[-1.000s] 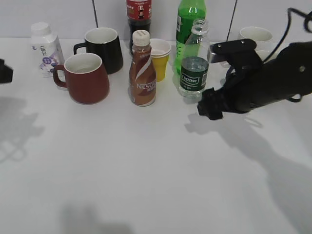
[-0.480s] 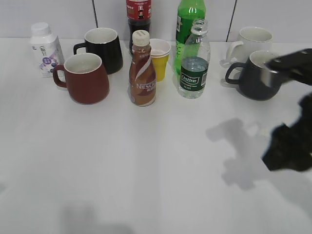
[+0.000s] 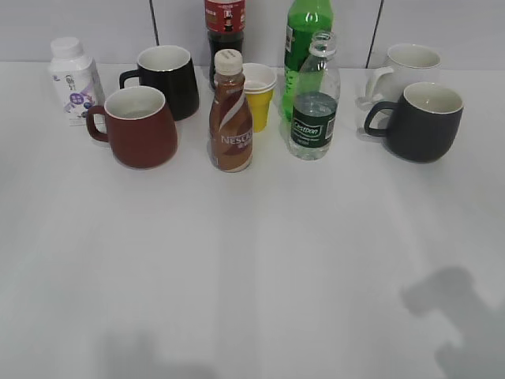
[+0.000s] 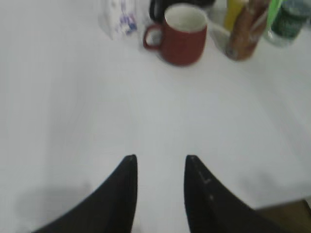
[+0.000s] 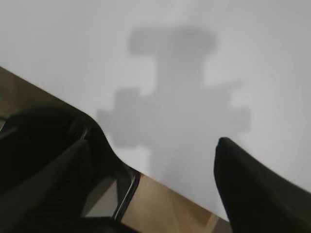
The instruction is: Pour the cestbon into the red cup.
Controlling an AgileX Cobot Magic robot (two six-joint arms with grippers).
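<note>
The cestbon (image 3: pixel 314 99), a small clear bottle with a dark green label and no cap, stands upright in the back row, partly filled. The red cup (image 3: pixel 140 126) stands left of it, handle to the left; it also shows in the left wrist view (image 4: pixel 181 34). Neither arm shows in the exterior view; only a shadow lies at the front right. My left gripper (image 4: pixel 159 162) is open and empty over bare table, well in front of the red cup. My right gripper (image 5: pixel 153 145) is open and empty above the table's front edge.
A brown Nescafe bottle (image 3: pixel 230 114) stands between cup and cestbon. Behind are a black mug (image 3: pixel 168 79), a yellow cup (image 3: pixel 258 93), a green soda bottle (image 3: pixel 306 35) and a cola bottle (image 3: pixel 224 24). A white bottle (image 3: pixel 73 79) is far left; grey (image 3: pixel 420 122) and white (image 3: pixel 406 63) mugs right.
My right arm has drawn back from beside the cestbon toward the front right and left the exterior view. The bottle and the cups have not moved.
</note>
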